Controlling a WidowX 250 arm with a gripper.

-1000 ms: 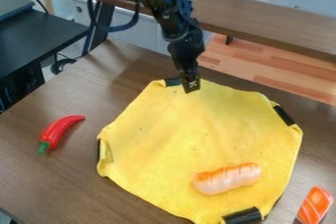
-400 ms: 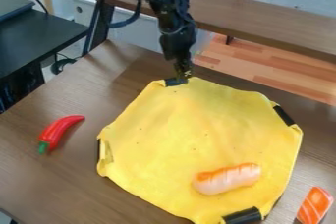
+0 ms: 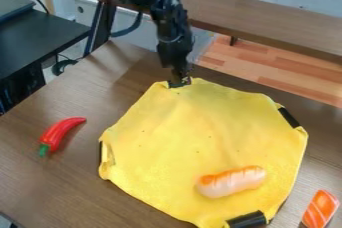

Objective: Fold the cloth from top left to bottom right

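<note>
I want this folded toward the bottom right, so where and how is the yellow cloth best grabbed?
Probably at the black patch on its upper-left edge, coming down from above at the far side. The yellow cloth lies spread nearly flat, so that thin edge should be easiest to pinch, and the gripper is right there.

cloth (image 3: 180, 142) partly off btm edge

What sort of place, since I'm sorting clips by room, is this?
Probably a robotics lab: a black robot arm hangs over a brown table, where toy-looking food lies on a yellow cloth.
</note>
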